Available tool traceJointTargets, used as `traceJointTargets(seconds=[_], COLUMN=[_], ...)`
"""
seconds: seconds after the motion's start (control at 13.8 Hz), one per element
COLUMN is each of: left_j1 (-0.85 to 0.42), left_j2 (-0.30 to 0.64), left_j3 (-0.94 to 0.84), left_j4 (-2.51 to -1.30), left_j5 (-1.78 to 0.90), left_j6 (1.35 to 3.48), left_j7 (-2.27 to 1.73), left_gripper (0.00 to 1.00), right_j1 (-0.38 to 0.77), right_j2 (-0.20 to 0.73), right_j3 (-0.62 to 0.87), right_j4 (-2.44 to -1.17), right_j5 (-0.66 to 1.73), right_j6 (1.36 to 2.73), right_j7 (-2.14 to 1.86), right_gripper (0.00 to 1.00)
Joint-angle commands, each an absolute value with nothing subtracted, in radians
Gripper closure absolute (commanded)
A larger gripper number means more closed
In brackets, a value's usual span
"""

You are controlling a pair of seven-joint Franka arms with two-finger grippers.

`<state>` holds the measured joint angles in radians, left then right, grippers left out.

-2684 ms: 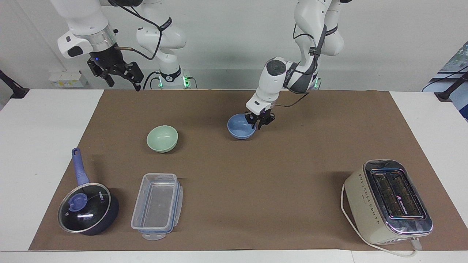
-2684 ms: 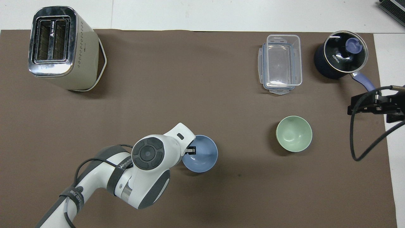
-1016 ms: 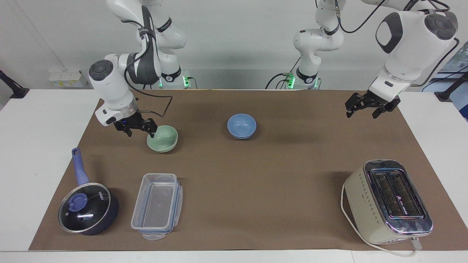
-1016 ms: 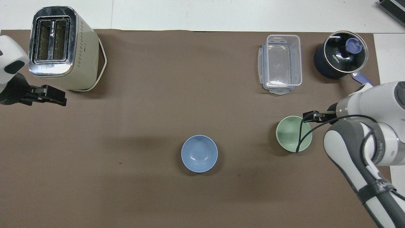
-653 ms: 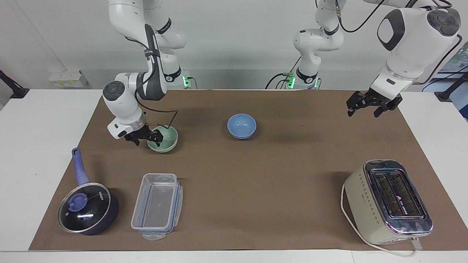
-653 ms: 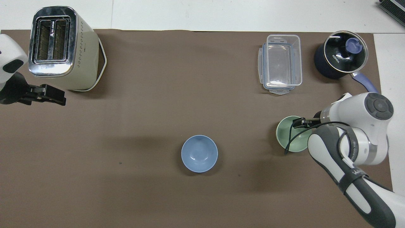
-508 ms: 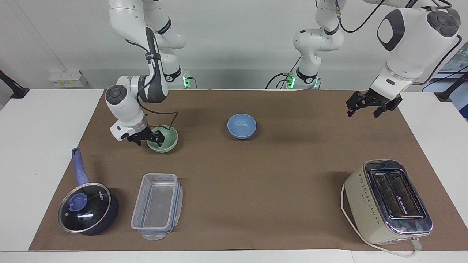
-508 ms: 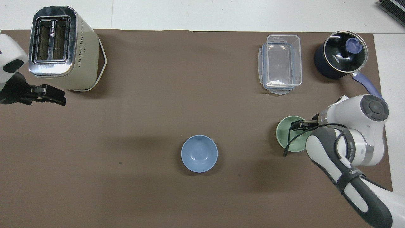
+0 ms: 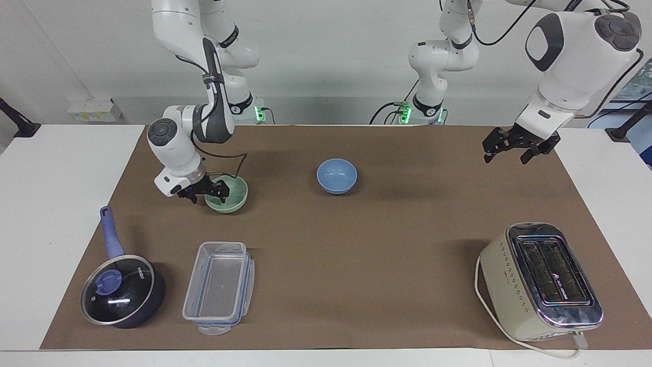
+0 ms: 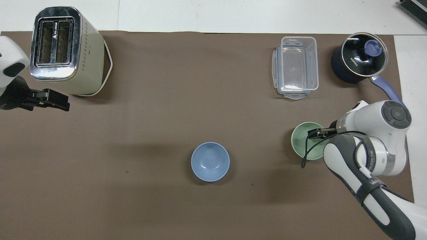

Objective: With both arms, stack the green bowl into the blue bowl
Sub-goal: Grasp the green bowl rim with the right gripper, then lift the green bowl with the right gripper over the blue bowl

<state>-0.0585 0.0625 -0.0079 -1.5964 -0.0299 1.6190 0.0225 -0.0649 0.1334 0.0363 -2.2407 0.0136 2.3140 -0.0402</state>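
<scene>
Since a second ago your right gripper has dropped from high above the green bowl down to its rim, on the side toward the right arm's end of the table, with one finger inside the bowl and one outside. The fingers straddle the wall with a gap visible, so I judge they have not yet closed on it. The bowl sits on the brown mat. The blue bowl has not moved; it rests mid-mat, beside the green one toward the left arm's end and slightly nearer the robots. Your carry runs that way. The left gripper waits spread wide, raised over the mat's edge near the toaster.
</scene>
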Motion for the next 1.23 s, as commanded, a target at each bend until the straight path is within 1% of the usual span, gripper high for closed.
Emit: traceJointTargets(seconds=[0.0,0.07,0.15,0.22,0.29,0.44,0.51,0.65,0.87,1.02,1.16], left_j1=[-0.054,-0.054,-0.055,-0.055,-0.055,-0.054,-0.054,-0.055,-0.054,-0.055,-0.055], left_j2=[0.067,0.067,0.067,0.067,0.067,0.067,0.067,0.067,0.067,0.067,0.067], left_j3=[-0.012,-0.012,-0.012,-0.012,-0.012,-0.012,-0.012,-0.012,-0.012,-0.012,-0.012], left_j4=[-1.582,-1.582,-1.582,-1.582,-1.582,-1.582,-1.582,-1.582,-1.582,-1.582,-1.582], left_j5=[-0.014,-0.014,-0.014,-0.014,-0.014,-0.014,-0.014,-0.012,-0.014,-0.014,-0.012], left_j6=[1.601,1.601,1.601,1.601,1.601,1.601,1.601,1.601,1.601,1.601,1.601], left_j7=[0.025,0.025,0.025,0.025,0.025,0.025,0.025,0.025,0.025,0.025,0.025], left_gripper=[0.00,0.00,0.00,0.00,0.00,0.00,0.00,0.00,0.00,0.00,0.00], right_j1=[-0.078,-0.078,-0.078,-0.080,-0.080,-0.078,-0.077,-0.071,-0.040,0.017,0.105], right_j2=[0.103,0.097,0.094,0.094,0.092,0.081,0.078,0.063,0.003,-0.031,-0.046], right_j3=[0.037,0.037,0.037,0.037,0.037,0.037,0.038,0.038,0.049,0.049,0.049], right_j4=[-2.247,-2.246,-2.246,-2.246,-2.246,-2.243,-2.229,-2.195,-2.189,-2.189,-2.189], right_j5=[0.028,0.028,0.028,0.029,0.031,0.043,0.054,0.069,0.106,0.161,0.202], right_j6=[2.284,2.278,2.276,2.275,2.273,2.264,2.234,2.169,2.116,2.091,2.091], right_j7=[-0.084,-0.092,-0.097,-0.106,-0.107,-0.109,-0.109,-0.109,-0.109,-0.106,-0.089], right_gripper=[0.15,0.28,0.40,0.56,0.70,0.96,1.00,1.00,1.00,1.00,1.00])
